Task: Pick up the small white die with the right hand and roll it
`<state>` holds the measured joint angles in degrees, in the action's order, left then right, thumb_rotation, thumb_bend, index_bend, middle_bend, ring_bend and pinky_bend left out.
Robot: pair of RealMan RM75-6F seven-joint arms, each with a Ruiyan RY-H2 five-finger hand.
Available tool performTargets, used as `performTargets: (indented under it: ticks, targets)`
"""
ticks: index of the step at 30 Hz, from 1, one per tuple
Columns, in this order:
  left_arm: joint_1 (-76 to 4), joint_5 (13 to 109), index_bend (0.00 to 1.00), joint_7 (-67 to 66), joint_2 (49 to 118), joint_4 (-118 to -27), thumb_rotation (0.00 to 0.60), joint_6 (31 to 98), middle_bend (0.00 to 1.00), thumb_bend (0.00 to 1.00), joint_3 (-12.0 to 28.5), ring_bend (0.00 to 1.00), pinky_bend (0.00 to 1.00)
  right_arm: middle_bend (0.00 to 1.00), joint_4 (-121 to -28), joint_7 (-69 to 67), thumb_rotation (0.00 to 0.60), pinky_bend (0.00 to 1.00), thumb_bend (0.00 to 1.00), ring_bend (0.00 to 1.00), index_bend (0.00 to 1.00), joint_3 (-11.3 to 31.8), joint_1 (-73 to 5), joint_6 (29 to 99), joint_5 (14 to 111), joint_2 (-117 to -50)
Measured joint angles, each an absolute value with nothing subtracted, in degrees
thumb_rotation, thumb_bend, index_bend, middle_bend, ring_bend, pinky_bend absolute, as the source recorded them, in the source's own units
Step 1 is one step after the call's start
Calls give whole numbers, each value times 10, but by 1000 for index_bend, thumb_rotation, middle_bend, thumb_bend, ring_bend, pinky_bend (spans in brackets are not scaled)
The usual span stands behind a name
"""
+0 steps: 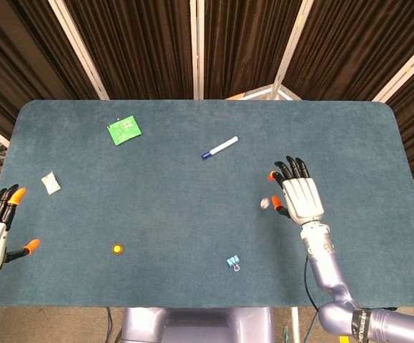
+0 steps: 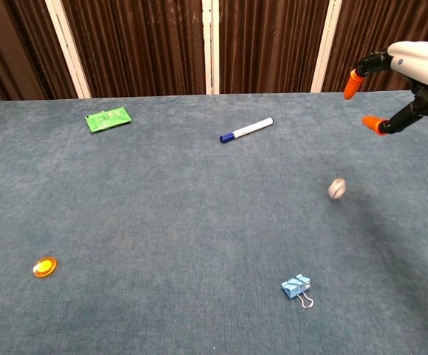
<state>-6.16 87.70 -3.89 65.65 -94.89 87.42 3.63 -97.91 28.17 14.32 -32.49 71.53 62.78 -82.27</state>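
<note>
Chest view: the right hand [image 2: 409,81] is seen raised with fingers spread, nothing held; the die [image 2: 336,188] is caught blurred just below-left, evidently released to tumble onto the surface [image 2: 162,222].

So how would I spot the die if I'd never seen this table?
Start at the raised right hand on the blue table. Just left of it and below is the die, a small, blurred white lump; the marker is long, the binder clip blue.
</note>
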Motion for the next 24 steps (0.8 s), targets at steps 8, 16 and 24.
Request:
performTargets:
  ticks: [8, 16, 24]
  targets:
    - [-61, 880, 0, -40, 657, -950, 600, 878, 0, 0, 35, 0, 0, 112, -983, 273, 600, 0, 326, 0, 339, 128, -310, 725, 637, -810]
    - [-59, 884, 0, -48, 659, -949, 600, 879, 0, 0, 31, 0, 0, 57, -976, 233, 600, 0, 277, 0, 299, 96, -274, 750, 680, -788]
    - [-57, 884, 0, -56, 663, -946, 600, 880, 0, 0, 29, 0, 0, 0, -946, 132, 600, 0, 170, 0, 108, 42, -210, 799, 765, -761]
